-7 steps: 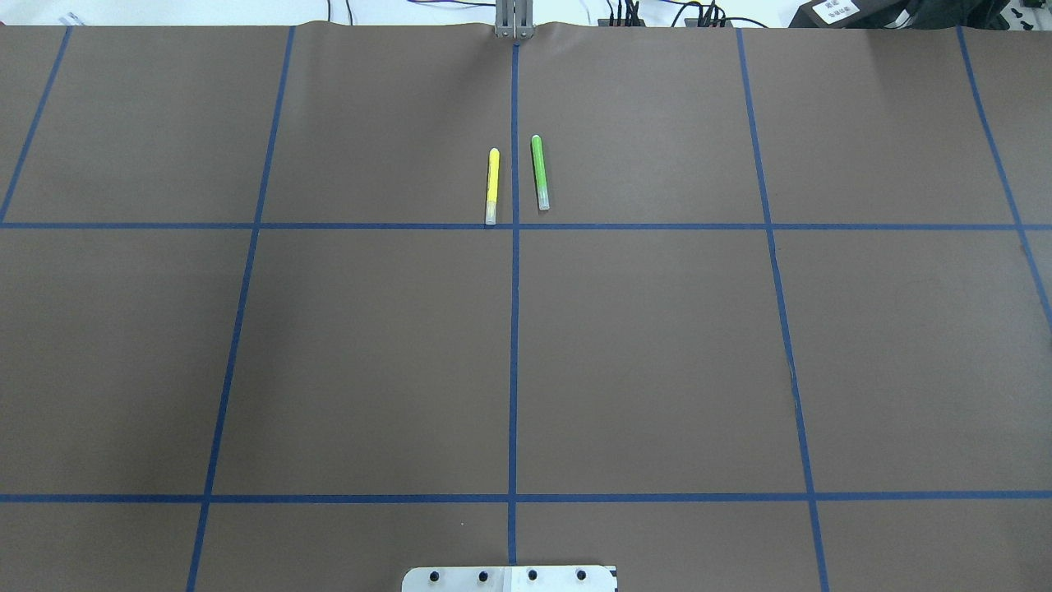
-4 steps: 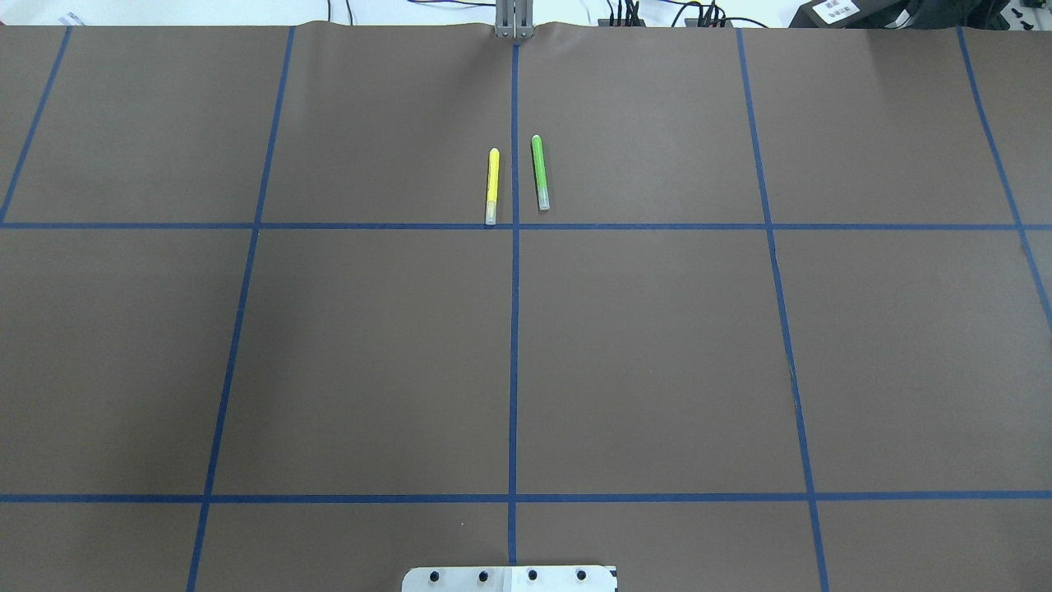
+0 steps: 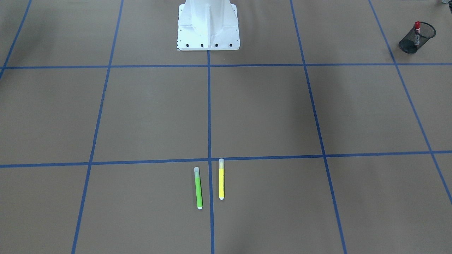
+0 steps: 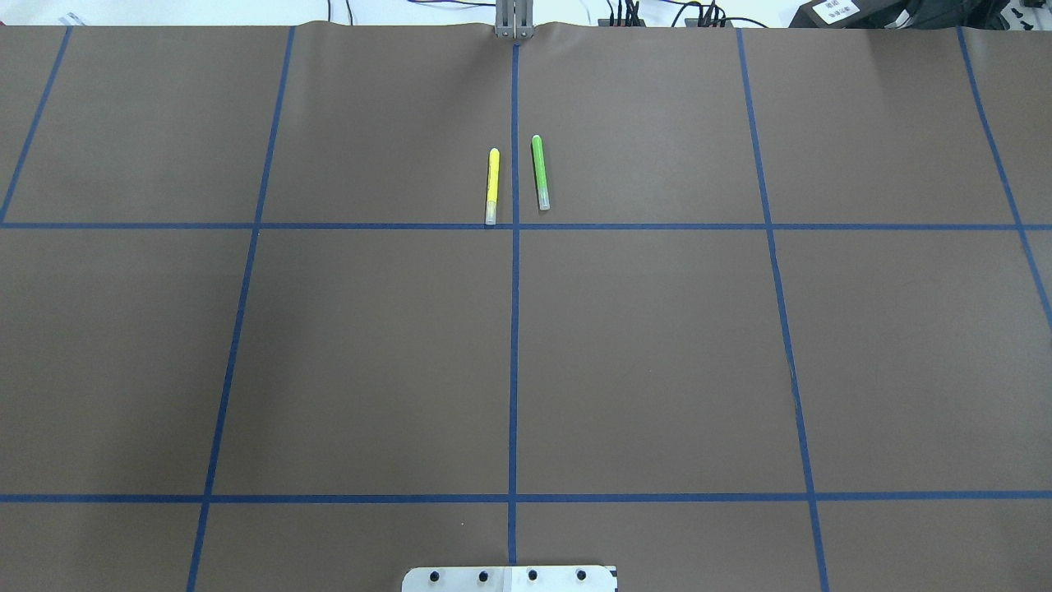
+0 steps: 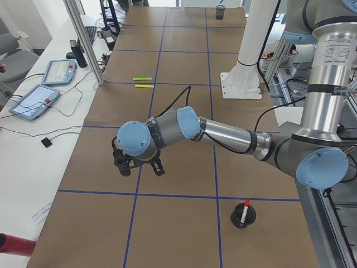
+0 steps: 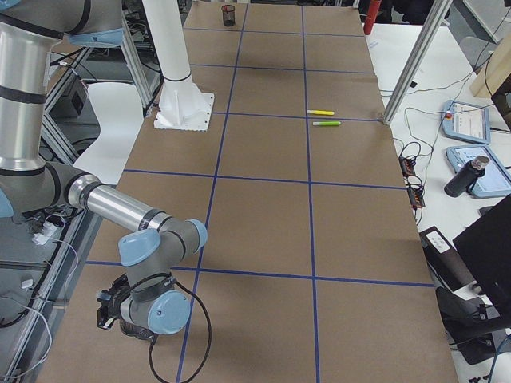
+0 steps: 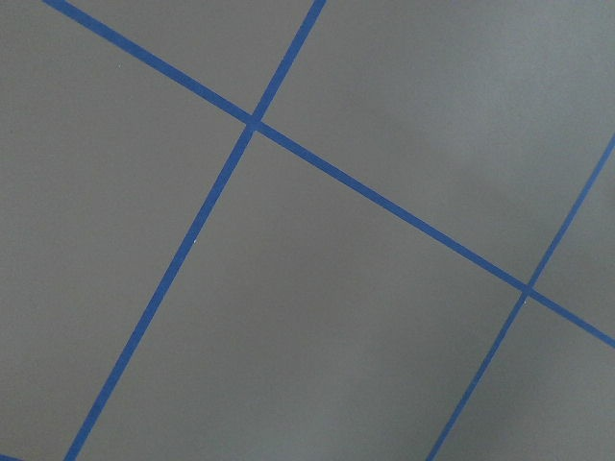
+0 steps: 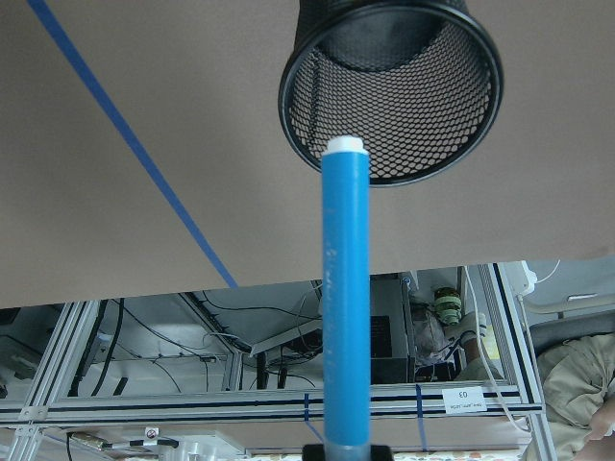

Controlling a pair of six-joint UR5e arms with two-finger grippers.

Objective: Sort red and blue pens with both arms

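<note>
Barely in view, right fingers are clenched on blue pen, grasping its lower end. Pen's white end lines up with rim of right cup, black mesh; can't tell if it is inside. That cup sits at the desk end far to the right of base. Left fingers hover over bare desk left of base; they are wide open. Red pen stands in left cup, far left of base. Green marker and yellow marker lie side by side, apart, well out in front of base.
</note>
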